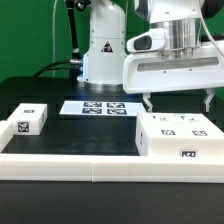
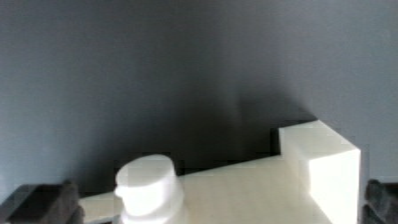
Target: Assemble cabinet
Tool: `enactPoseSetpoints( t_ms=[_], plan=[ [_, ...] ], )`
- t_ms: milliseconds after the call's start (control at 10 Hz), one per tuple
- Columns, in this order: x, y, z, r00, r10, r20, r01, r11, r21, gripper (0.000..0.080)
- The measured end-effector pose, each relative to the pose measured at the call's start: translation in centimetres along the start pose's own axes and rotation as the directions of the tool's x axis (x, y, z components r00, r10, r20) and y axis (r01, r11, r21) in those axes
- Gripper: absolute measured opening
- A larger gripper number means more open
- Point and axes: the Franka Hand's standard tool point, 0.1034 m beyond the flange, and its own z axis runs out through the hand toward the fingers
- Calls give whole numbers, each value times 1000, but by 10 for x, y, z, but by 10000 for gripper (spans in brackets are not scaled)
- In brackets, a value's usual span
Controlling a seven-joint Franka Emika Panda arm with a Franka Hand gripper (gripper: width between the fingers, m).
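The cabinet [image 1: 180, 136] is the big white box with black-and-white tags, at the exterior view's right on the black table. My gripper [image 1: 178, 103] hangs just above its back edge, jaws wide open and empty, only the right finger [image 1: 148, 100] off the side. In the wrist view the cabinet's white surface [image 2: 302, 178] fills the space between my dark fingertips [image 2: 36, 205]. A rounded white peg [image 2: 146, 186] stands on it, and a raised white corner [image 2: 331, 148] is beside it. My gripper [image 2: 210, 212] touches nothing.
A small white tagged block [image 1: 30, 121] lies at the exterior view's left. The marker board [image 1: 97, 107] lies flat behind the middle. A long low white rail [image 1: 70, 166] runs along the front. The arm's base [image 1: 100, 50] stands at the back.
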Motion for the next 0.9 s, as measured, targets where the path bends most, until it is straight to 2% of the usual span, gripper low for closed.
enactPoseSetpoints(
  t_ms=[300,600,700,900],
  plan=[
    [0,0,0,1000,-2,1,2,1000,0,797],
    [-2,-1,8,999,-32,-7,32,999,-29,797],
    [1,11,10,998,-55,-6,55,998,-42,797],
    [5,20,11,997,-71,-11,70,996,-50,797]
  ],
)
